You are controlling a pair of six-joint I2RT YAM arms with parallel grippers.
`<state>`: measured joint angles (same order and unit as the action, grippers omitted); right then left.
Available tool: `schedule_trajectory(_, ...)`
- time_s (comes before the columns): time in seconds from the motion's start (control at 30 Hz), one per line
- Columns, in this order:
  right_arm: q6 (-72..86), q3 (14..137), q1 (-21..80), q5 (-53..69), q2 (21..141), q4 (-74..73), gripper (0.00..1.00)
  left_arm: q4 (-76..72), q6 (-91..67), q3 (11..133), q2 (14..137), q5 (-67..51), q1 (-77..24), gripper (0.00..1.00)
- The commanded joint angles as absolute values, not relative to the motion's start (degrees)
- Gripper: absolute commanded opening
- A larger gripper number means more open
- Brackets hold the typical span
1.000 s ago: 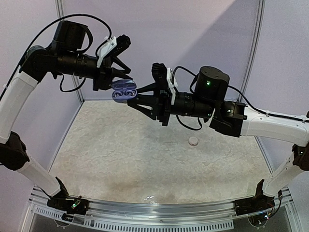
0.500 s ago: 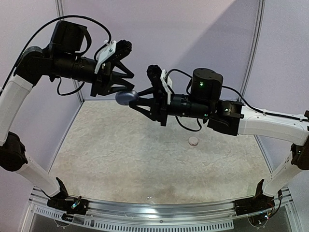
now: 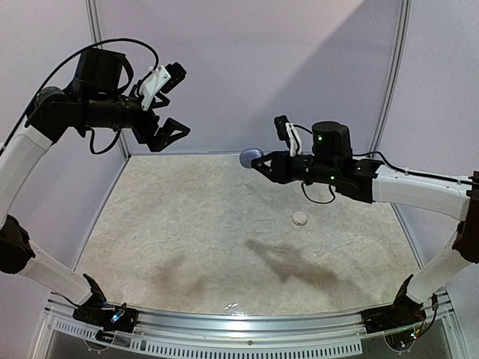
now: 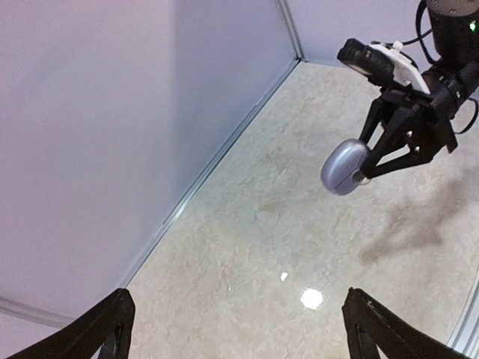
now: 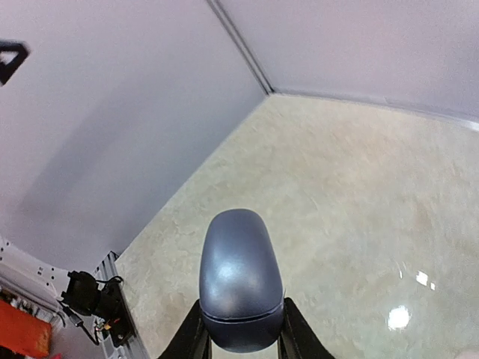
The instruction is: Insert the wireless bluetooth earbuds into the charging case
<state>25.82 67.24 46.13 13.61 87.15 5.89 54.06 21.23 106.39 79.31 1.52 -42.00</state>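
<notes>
The right gripper [image 4: 363,163] was clamped on a shut blue-grey case [image 5: 239,277] in the air. The left gripper [image 3: 181,99], jaws wide apart and empty, was well left of the case. No earbuds showed: probably inside, insertion seemingly done; 1 white object [image 3: 299,218] lay on the table [image 3: 187,224] below the case

Pale, glossy, marbled worktop [image 3: 187,224], boxed in by plain lilac wall panels [image 3: 247,67] with metal corner posts [image 3: 399,45]. Soft shadows [image 3: 288,263] toward the near edge; bright glare spots [image 4: 311,298].
</notes>
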Motion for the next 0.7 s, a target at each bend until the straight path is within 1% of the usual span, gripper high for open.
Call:
schedule_trajectory(0.0, 45.54, 62.23, 40.98, 21.43, 90.65, -1.12, 0.00, 52.12, 17.72, 101.25, 77.79, 5.53, -40.89, 0.99)
schedule_trajectory(0.07, 51.19, 60.16, 40.06, 24.77, 93.48, -0.57, 0.00, 52.01, 17.91, 99.96, 77.44, 5.42, -40.83, 0.99)
schedule_trajectory(0.27, 55.79, 59.87, 39.91, 30.90, 102.83, 3.67, 0.00, 52.13, 18.88, 98.35, 76.71, 5.43, -40.78, 0.99)
schedule_trajectory(0.4, 58.66, 60.96, 39.38, 31.73, 107.56, 4.61, 0.00, 52.25, 19.16, 97.87, 76.36, 5.13, -40.83, 0.99)
schedule_trajectory(0.6, 59.15, 63.07, 39.13, 31.47, 112.23, 0.55, 0.00, 52.13, 19.71, 97.41, 75.92, 5.34, -40.78, 0.99)
schedule_trajectory(0.67, 59.00, 63.49, 39.16, 31.55, 113.77, 0.01, 0.03, 52.12, 19.73, 97.27, 75.80, 5.40, -40.69, 0.99)
